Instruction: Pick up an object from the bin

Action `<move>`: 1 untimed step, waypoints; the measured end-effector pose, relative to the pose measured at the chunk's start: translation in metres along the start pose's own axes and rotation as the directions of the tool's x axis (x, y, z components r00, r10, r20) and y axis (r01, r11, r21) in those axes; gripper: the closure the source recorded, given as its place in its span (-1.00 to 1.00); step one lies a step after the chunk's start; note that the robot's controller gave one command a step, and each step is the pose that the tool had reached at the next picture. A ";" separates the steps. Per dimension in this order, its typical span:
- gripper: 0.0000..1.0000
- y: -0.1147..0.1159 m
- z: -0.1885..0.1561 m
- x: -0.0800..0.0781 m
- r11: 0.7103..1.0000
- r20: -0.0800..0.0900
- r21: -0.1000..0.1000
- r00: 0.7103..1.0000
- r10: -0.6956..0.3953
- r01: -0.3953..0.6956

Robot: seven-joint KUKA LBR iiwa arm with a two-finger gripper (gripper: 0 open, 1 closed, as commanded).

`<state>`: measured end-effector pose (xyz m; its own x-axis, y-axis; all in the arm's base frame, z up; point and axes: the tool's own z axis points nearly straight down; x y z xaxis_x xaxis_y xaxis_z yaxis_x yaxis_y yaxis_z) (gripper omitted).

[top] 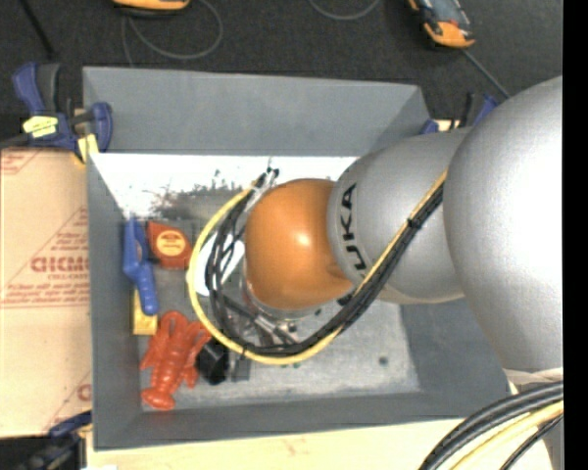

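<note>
Since the orange wrist cover (289, 243) sits over mid-frame and hides most of what's under it, the gripper (237, 346) appears as a bit of dark metal hardware poking out at the cover's lower-left edge. Open or closed: can't tell. The arm (451, 213), big and silver, reaches in from the right of frame, w/ yellow and black cables (216, 243) looped round the cover. The gripper is low in the bin (274, 116), lower-left of centre.

Nearest thing is a red lobster-shaped toy (171, 360), lying on the bin floor at lower left of frame, just beside the gripper. Whether they touch, can't tell. A small black piece (213, 365) sits btwn toy and gripper; gripper part or loose item, unclear.

Above the toy, along the bin's left wall, are a small yellow block (142, 319), a blue handled tool (135, 262) lying roughly vertical in frame, and an orange round item (169, 245) just right of the tool's upper end.
</note>
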<state>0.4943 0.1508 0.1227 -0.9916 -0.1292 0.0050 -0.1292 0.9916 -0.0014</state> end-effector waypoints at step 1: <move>1.00 -0.007 -0.061 -0.009 1.000 0.003 0.000 1.000 0.009 -0.009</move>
<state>0.5044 0.1455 0.1835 -0.9928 -0.1198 0.0021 -0.1198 0.9928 -0.0012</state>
